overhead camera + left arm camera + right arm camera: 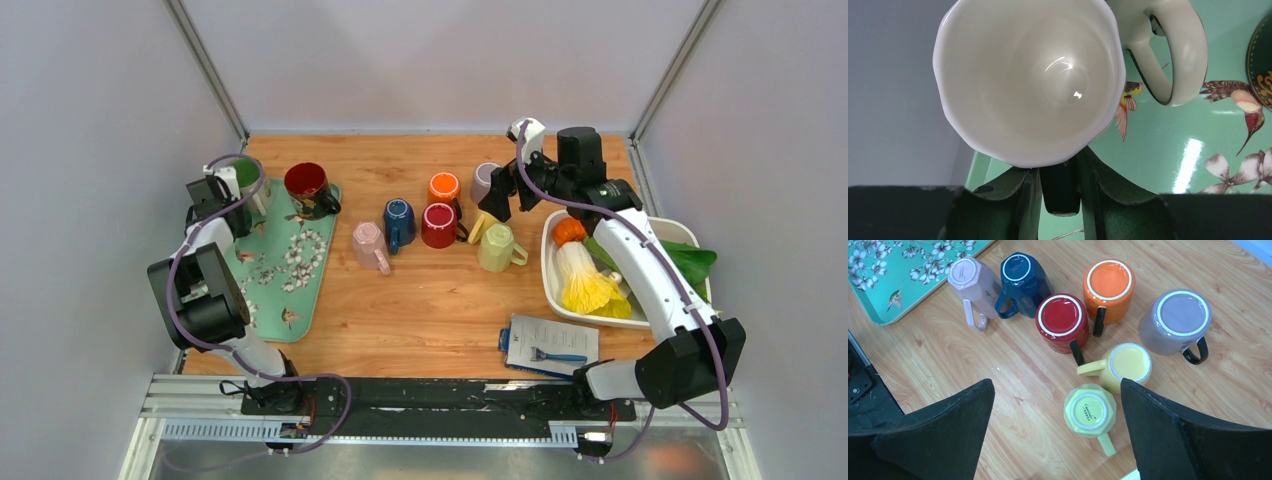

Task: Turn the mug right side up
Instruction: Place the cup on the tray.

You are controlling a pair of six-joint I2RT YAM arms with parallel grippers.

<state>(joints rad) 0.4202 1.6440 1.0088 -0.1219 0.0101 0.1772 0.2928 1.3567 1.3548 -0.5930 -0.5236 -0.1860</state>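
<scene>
Upright now, the mug [1028, 80] sits mouth-up right against the left gripper [1058, 170].
Nearest the lens, its fingers [1023, 200] meet the mug's lower rim; whether they pinch it or stand loose I cannot tell. Beyond lies the green tray [1168, 150] it stands on. The right gripper [1056, 387] hangs wide apart over upside-down mugs [1062, 315].

The scene is brightly and evenly lit from above. Glare spots are seen inside the white mug [1028, 80], and a bright streak is reflected on the tray [1188, 160] right of it. Only soft shadows are cast.
</scene>
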